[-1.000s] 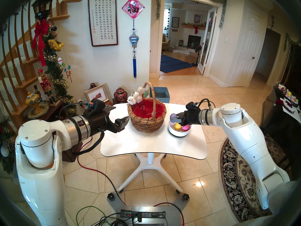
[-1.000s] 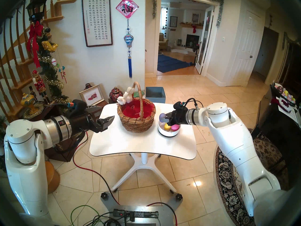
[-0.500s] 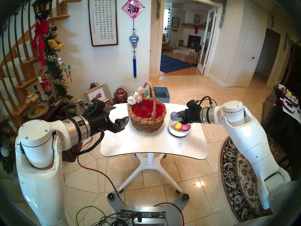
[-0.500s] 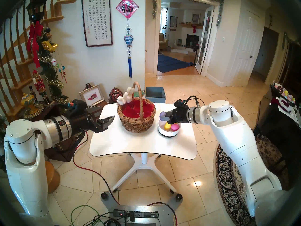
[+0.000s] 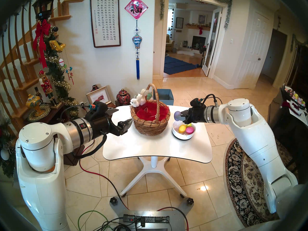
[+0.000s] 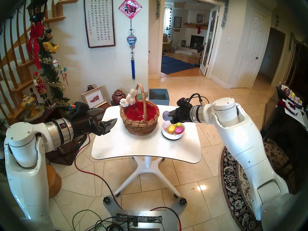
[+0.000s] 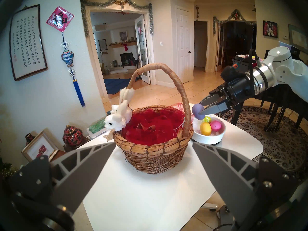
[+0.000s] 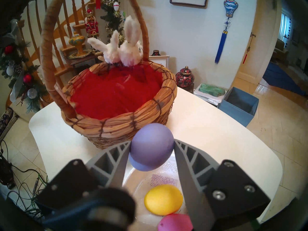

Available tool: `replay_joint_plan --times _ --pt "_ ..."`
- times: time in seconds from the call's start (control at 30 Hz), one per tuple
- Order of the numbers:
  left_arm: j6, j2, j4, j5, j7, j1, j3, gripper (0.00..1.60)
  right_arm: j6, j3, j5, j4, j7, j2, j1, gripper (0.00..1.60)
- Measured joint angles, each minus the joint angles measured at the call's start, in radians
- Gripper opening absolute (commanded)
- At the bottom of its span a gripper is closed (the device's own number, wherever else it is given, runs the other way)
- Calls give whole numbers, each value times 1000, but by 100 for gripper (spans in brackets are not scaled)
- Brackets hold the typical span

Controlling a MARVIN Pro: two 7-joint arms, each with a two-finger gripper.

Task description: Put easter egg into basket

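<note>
Right gripper (image 8: 152, 146) pinches purple egg (image 8: 150, 146) above bowl (image 5: 175, 134), beside basket (image 5: 150, 125); egg may slip or clip handle. Left gripper (image 7: 153, 147) spread, idle.

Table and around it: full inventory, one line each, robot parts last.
table: 1, white, centre, on a white pedestal
basket: 1, brown wicker with red lining and tall handle, table's far middle
plush bunnies: 2, white, on the basket's rim
bowl: 1, white, on the table right of the basket
purple egg: 1, held in the air above the bowl, near the basket's rim
yellow egg: 1, in the bowl
pink egg: 1, in the bowl
green egg: 1, in the bowl, partly hidden
blue box: 1, on the floor behind the table
left gripper: 1, open, empty, left of the basket
right gripper: 1, shut on the purple egg
</note>
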Motion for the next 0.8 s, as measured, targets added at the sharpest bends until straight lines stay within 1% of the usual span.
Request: replay_joint_plan --times 0.27,0.53,0.8 --pt "0 0 0 0 0 0 0 160 47 -6 -10 -24 -25 -6 33 62" --pt "0 0 0 0 0 0 0 160 84 -45 -30 -25 -44 -35 79 62" --pt "0 0 0 0 0 0 0 160 117 -87 -52 -14 -64 -71 144 62"
